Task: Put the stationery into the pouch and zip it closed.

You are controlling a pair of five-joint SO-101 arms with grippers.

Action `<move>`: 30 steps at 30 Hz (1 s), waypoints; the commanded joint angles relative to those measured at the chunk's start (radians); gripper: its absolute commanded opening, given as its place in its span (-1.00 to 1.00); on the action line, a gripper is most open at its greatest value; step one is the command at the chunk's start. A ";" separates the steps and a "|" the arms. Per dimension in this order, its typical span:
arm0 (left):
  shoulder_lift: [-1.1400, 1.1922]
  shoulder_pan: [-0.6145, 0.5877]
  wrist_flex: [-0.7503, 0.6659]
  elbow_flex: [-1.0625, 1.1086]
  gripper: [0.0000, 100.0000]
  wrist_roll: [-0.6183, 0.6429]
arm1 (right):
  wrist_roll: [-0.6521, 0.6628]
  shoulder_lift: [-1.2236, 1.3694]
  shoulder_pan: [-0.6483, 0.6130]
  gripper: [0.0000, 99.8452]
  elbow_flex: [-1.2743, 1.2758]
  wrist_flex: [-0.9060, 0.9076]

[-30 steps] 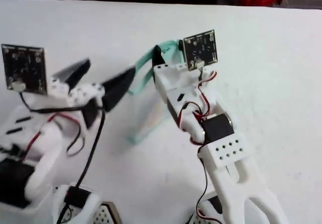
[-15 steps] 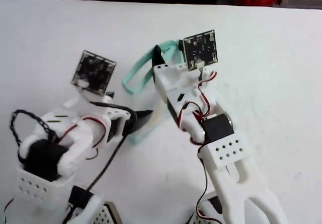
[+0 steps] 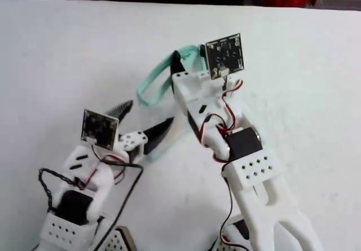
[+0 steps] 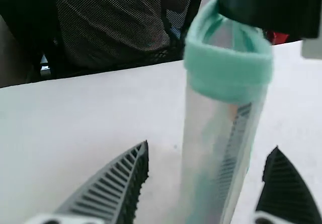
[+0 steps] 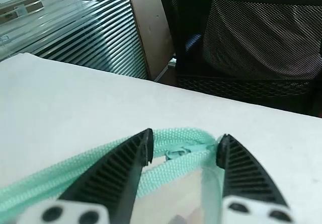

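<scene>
The table (image 3: 304, 65) carries 2 arms and 1 pouch (image 3: 148, 90), which lies between the grippers with its green band looped open. The left gripper (image 3: 149, 114) has its jaws spread either side of the near end. The right gripper (image 5: 184, 136) sits over the zip end, and whether it pinches cannot be told. The pouch looks light, soft and slick on its clear walls, so the woven band seems the surer hold, with the 1 zip pull (image 5: 176, 152) for closing.

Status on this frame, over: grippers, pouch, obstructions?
Left gripper open, astride the pouch. Right gripper over its zip end, pinch not confirmed. Pouch mouth open. No obstruction seen.
</scene>
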 commanded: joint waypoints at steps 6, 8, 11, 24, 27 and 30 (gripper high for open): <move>-0.016 0.101 -0.140 0.032 -0.40 0.028 | 0.003 0.031 0.004 -0.59 0.074 0.008; -0.015 0.091 -0.195 0.058 -0.46 0.028 | 0.003 0.031 0.004 -0.59 0.074 0.008; -0.015 0.087 -0.285 0.120 -0.49 0.028 | 0.003 0.031 0.004 -0.59 0.074 0.008; -0.015 0.093 -0.315 0.138 -0.69 -0.031 | 0.003 0.030 0.002 -0.59 0.084 0.008; -0.015 0.104 -0.347 0.158 -0.67 -0.048 | 0.003 0.028 0.002 -0.59 0.084 0.008; -0.015 0.145 -0.345 0.176 -0.68 -0.049 | 0.003 0.022 0.002 -0.59 0.084 0.008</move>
